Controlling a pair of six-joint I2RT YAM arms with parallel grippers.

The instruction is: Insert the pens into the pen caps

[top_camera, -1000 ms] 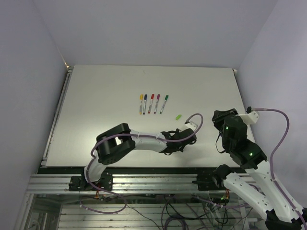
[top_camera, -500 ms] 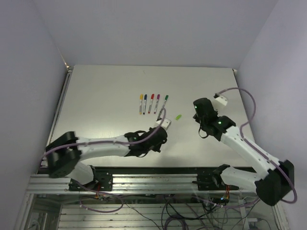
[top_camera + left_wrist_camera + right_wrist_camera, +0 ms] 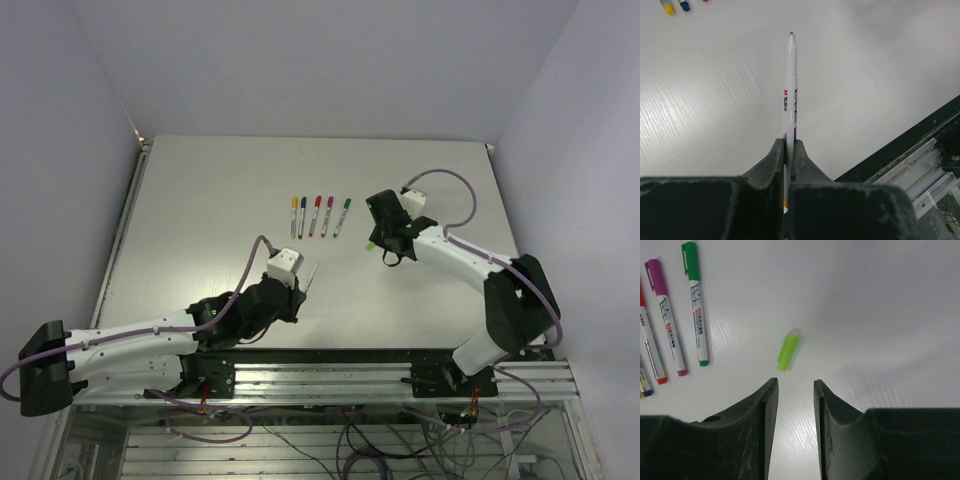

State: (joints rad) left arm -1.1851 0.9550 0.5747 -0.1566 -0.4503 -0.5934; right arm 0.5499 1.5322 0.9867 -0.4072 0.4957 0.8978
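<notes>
My left gripper (image 3: 789, 145) is shut on a white pen (image 3: 790, 95) with its bare tip pointing away from me; in the top view the left gripper (image 3: 296, 292) holds this pen (image 3: 309, 277) near the table's front middle. A light green pen cap (image 3: 788, 351) lies on the table just ahead of my right gripper (image 3: 796, 382), which is open and empty. From above, the right gripper (image 3: 380, 243) hovers right beside the cap (image 3: 370, 243). A row of capped pens (image 3: 318, 216) lies at mid table.
The green pen (image 3: 695, 300), magenta pen (image 3: 667, 315) and red pen (image 3: 650, 345) lie left of the light green cap. Yellow (image 3: 669, 7) and blue (image 3: 685, 6) caps show at the far edge of the left wrist view. The black table rail (image 3: 920, 145) runs to my right.
The left arm has swung left and up with the pen. The right arm has reached in to the light green cap, and its jaws stand a little wider.
</notes>
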